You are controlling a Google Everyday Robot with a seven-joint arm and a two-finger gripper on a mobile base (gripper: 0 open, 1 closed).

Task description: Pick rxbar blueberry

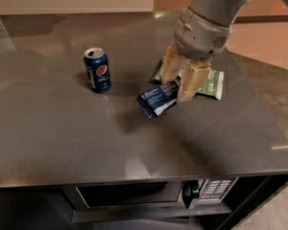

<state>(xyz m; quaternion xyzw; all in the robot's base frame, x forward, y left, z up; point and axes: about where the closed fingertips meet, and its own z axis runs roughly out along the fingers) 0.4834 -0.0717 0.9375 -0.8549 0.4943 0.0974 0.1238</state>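
Note:
The rxbar blueberry is a flat dark navy bar with a white panel. It hangs tilted above the grey countertop, its right end pinched between my tan fingers. My gripper comes down from the upper right and is shut on the bar's end. The bar's shadow lies on the counter below it, apart from it.
A blue Pepsi can stands upright to the left. A green-and-white chip bag lies behind my gripper, partly hidden by it. A microwave sits under the counter's front edge. The counter's right edge drops to the floor.

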